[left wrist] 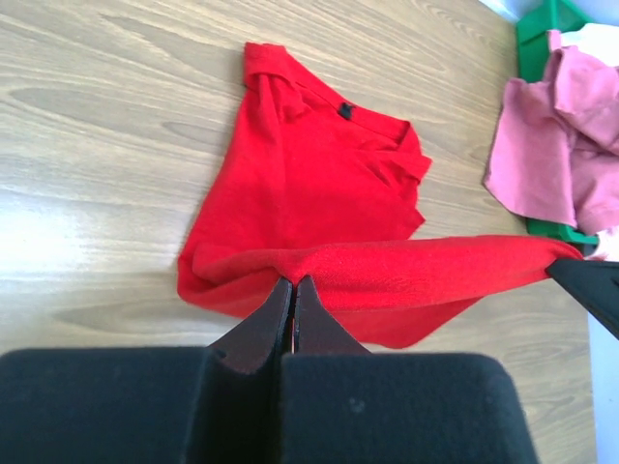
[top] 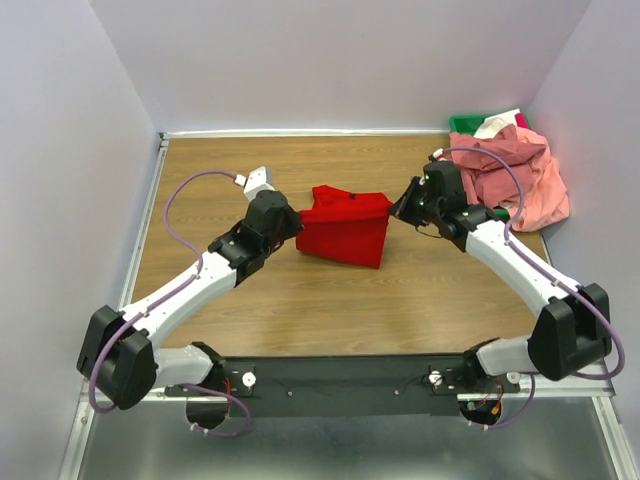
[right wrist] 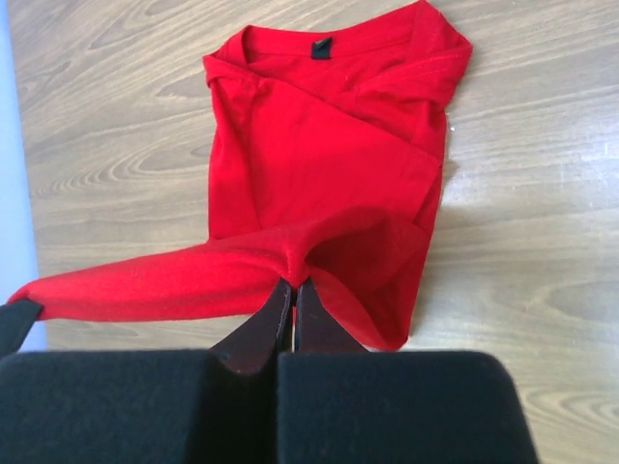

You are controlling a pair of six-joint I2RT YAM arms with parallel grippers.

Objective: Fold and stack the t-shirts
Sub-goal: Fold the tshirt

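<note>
The bright red t-shirt (top: 346,226) lies partly folded at the middle of the table, its collar toward the far side. My left gripper (top: 296,222) is shut on its left edge (left wrist: 290,266). My right gripper (top: 398,208) is shut on its right edge (right wrist: 295,261). The hem between them is lifted and pulled taut above the rest of the shirt (left wrist: 319,174) (right wrist: 319,145). Salmon pink t-shirts (top: 515,175) are heaped at the far right, also in the left wrist view (left wrist: 556,145).
A green plastic bin (top: 468,123) stands at the back right corner under the pink heap, its rim also in the left wrist view (left wrist: 537,34). White walls close in the table on three sides. Bare wood (top: 300,310) lies in front of the red shirt.
</note>
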